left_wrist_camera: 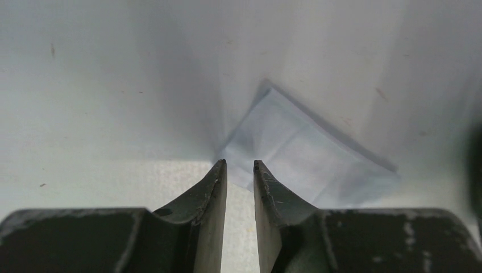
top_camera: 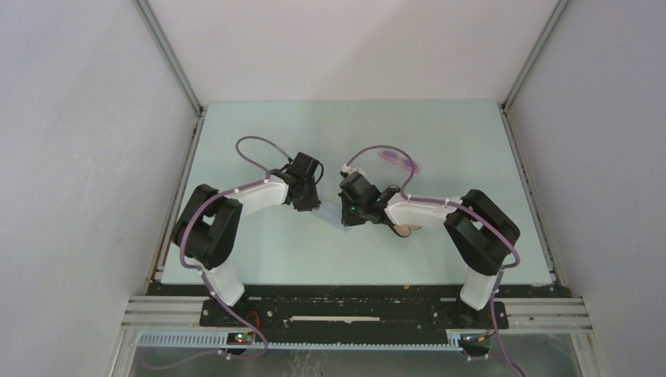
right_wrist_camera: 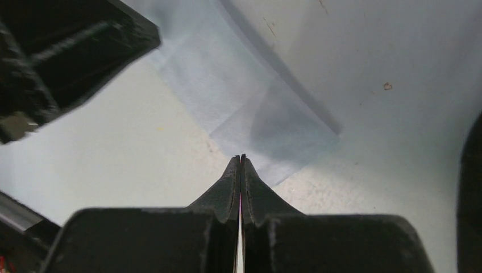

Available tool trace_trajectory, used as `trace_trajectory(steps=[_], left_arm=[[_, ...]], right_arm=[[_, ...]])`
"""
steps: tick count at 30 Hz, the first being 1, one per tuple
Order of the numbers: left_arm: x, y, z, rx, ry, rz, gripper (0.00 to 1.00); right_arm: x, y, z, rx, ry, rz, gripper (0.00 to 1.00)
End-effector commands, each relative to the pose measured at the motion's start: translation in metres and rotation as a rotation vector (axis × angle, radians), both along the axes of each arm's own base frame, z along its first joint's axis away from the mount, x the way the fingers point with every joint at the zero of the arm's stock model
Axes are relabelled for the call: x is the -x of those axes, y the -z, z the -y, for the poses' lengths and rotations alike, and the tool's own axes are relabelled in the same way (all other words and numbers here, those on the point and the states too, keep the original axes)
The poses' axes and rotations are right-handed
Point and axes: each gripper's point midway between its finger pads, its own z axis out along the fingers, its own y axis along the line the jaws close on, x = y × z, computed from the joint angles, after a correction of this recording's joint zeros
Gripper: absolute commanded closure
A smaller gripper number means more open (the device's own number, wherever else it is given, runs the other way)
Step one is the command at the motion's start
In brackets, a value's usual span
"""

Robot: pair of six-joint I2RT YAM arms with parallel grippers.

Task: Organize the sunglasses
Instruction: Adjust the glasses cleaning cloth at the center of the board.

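Top view: both my arms reach mid-counter [top_camera: 259, 251]. left hand [top_camera: 312, 203] and right hand [top_camera: 349, 218] meet over 1 light blue cloth [top_camera: 333, 210]. sunglasses [top_camera: 400, 162], 1 pr, pink-purple, lie on the counter behind my right arm, well apart from both hands, untouched. A tan bit under my right forearm is prob the case [top_camera: 404, 230] lining; 1 case, mostly hidden.

Left wrist: left hand [left_wrist_camera: 239, 170] slightly spread, narrow gap, nothing in it. Tips sit just beside the cloth's near corner. Cloth [left_wrist_camera: 307, 153] has a fold crease.

Right wrist: right hand [right_wrist_camera: 241, 162] pressed together, tips at the cloth's [right_wrist_camera: 244, 102] near edge. Can't tell if any fabric is caught. Left hand's body shows top left.

Step, my guess: dealing w/ the cloth (flattening or folding) before the glasses get packed, so early in the task. Next needs a clean pinch on a cloth corner w/o bunching it, then a reach back for the sunglasses.

Count: 1 sunglasses, 1 cloth, 1 case, 2 hands.
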Motion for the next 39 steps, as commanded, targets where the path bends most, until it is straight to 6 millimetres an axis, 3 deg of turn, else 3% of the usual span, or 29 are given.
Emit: trace_trajectory(steps=[1,5,13,19,23,27,31,35,39], left_arm=[[-0.007,0.008,-0.009,-0.052,-0.013,-0.002,0.72],[0.004,0.016,-0.011,-0.038,-0.015,-0.019,0.72],[0.043,0.026,-0.022,-0.043,-0.007,-0.050,0.72],[0.074,0.015,-0.025,-0.046,0.025,-0.046,0.71],[0.083,-0.007,-0.028,-0.023,0.040,-0.011,0.69],[0.069,-0.034,-0.025,-0.010,0.042,0.067,0.66],[0.041,-0.043,-0.017,-0.043,0.052,0.096,0.66],[0.008,-0.053,0.001,-0.034,0.088,0.123,0.66],[-0.015,-0.050,0.023,-0.001,0.114,0.119,0.66]], right_arm=[[0.001,0.017,-0.005,0.008,0.000,-0.042,1.00],[0.007,0.026,0.003,0.023,0.005,-0.058,1.00],[0.028,0.024,0.012,0.028,-0.062,-0.077,1.00],[0.045,0.018,0.020,0.099,-0.181,-0.050,1.00],[0.049,0.002,0.023,0.096,-0.214,-0.023,1.00],[0.032,-0.028,0.030,0.032,-0.143,0.028,1.00],[0.000,-0.058,0.055,-0.022,0.004,0.097,1.00],[-0.020,-0.073,0.088,-0.042,0.130,0.129,1.00],[-0.027,-0.075,0.115,-0.051,0.208,0.133,1.00]])
